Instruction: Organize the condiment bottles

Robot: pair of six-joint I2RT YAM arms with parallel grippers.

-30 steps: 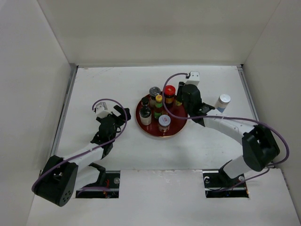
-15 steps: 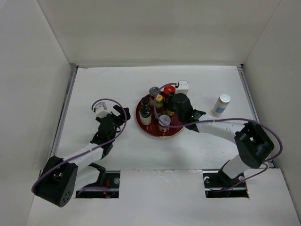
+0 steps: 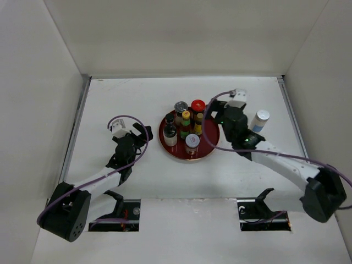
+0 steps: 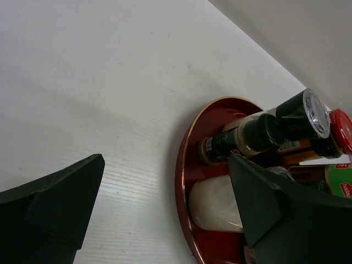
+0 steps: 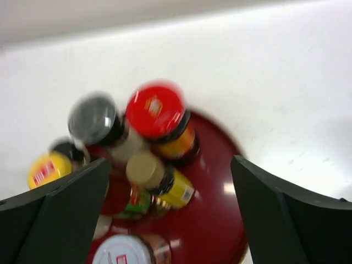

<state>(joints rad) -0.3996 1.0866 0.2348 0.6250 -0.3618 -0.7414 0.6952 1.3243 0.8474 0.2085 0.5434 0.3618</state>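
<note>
A white table [image 3: 137,181] sits boxed in by plain pale walls [image 3: 181,38] on three sides.

lab test cell: white table [image 3: 110,104] inside plain walls [image 3: 181,38], cabled robot arms [image 3: 99,177] at its edge

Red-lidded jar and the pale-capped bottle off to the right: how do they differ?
The red-lidded jar stands on the red tray, crowded by other bottles; the pale-capped bottle stands alone on the table. The jar's lid is red, the bottle's whitish. Both are upright.
</note>
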